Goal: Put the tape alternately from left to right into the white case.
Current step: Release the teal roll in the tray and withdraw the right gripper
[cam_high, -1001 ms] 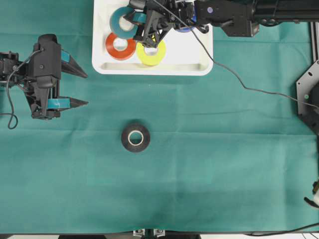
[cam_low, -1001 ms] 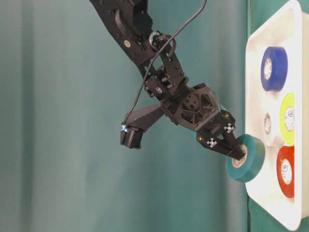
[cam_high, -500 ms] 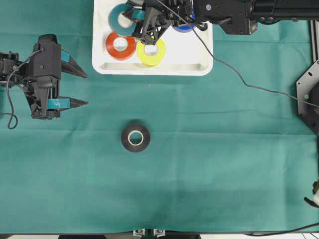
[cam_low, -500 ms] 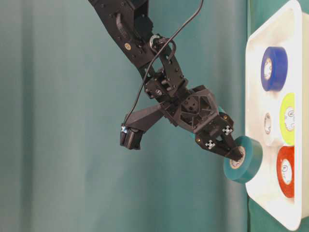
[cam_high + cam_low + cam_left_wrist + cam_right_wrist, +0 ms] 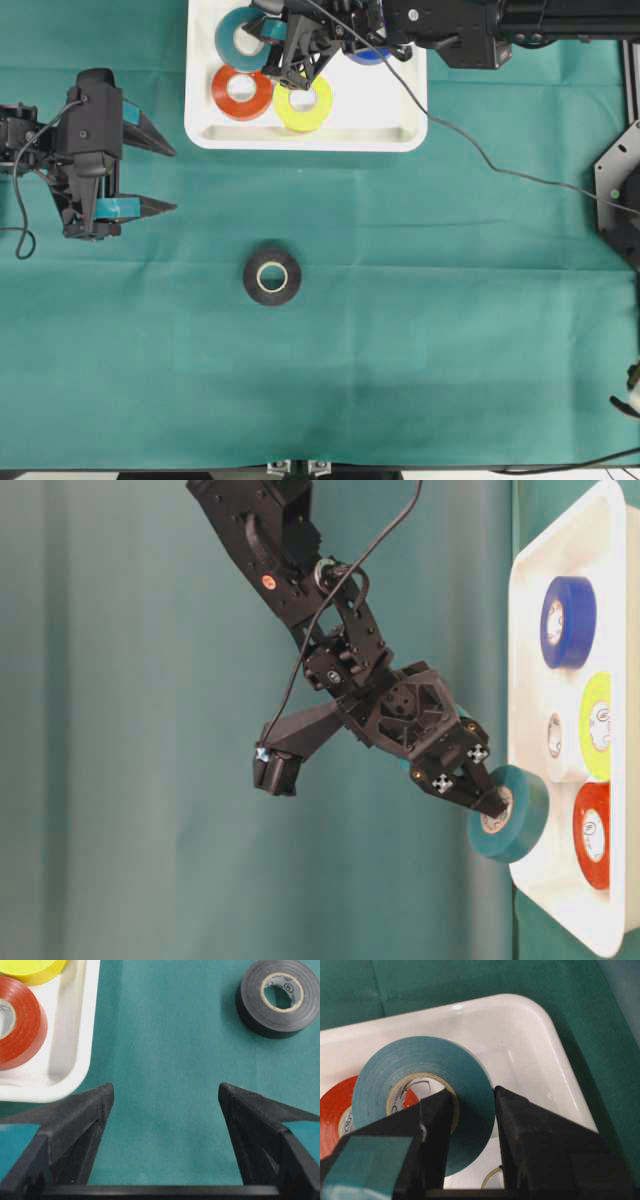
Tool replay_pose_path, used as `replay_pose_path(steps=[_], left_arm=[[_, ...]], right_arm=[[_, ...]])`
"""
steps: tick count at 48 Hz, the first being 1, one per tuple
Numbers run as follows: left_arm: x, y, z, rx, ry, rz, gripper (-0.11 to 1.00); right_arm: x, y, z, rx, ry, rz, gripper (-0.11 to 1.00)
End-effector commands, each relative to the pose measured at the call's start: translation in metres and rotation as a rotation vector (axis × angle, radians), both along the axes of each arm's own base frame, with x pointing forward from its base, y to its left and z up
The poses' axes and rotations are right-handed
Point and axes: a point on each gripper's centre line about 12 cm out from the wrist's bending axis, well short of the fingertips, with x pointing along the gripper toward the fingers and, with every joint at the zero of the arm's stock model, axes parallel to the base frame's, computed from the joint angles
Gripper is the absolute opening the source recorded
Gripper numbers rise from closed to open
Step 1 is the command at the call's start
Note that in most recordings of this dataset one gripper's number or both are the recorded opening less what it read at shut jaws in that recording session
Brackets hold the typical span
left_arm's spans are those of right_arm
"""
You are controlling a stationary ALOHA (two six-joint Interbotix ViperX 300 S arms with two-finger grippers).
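My right gripper is shut on the teal tape, one finger in its core and one on its outer face. It holds the roll tilted over the far-left corner of the white case. In the case lie red, yellow, blue and white rolls. The black tape lies flat on the cloth. My left gripper stands open, holding nothing, left of the case.
A green cloth covers the table. The right arm's cable trails across the cloth to the right. A black bracket sits at the right edge. The case's near-left corner is close to my left finger.
The right gripper has carried the teal roll slightly further toward the case's far-left corner. The left arm and the black roll have not moved.
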Motion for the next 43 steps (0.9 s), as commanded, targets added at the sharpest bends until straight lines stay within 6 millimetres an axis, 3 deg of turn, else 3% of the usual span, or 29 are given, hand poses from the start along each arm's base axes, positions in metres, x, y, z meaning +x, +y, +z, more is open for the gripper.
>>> replay_pose_path(steps=[1,8,11,16,43], left_arm=[[0.0021,-0.0008,0.0038,0.001,-0.015,-0.004,0.86],[0.0021,-0.0008,0.0042,0.0,-0.017,-0.003,0.86],[0.0021,-0.0008,0.0042,0.002,-0.017,-0.004,0.86],[0.0021,-0.0008,0.0038,0.001,-0.015,-0.004,0.85],[0.0032,-0.0008,0.0058,0.002,-0.021,-0.004,0.86]], right_arm=[[0.005,-0.0032,0.019,-0.017,-0.045,0.0,0.32],[0.005,-0.0032,0.0197,-0.015,-0.047,-0.002,0.75],[0.0053,-0.0025,0.0197,-0.015,-0.047,0.0,0.88],[0.0047,-0.0031,0.0192,-0.015,-0.046,-0.002,0.83],[0.0029,-0.003,0.0166,-0.013,-0.035,-0.006,0.84]])
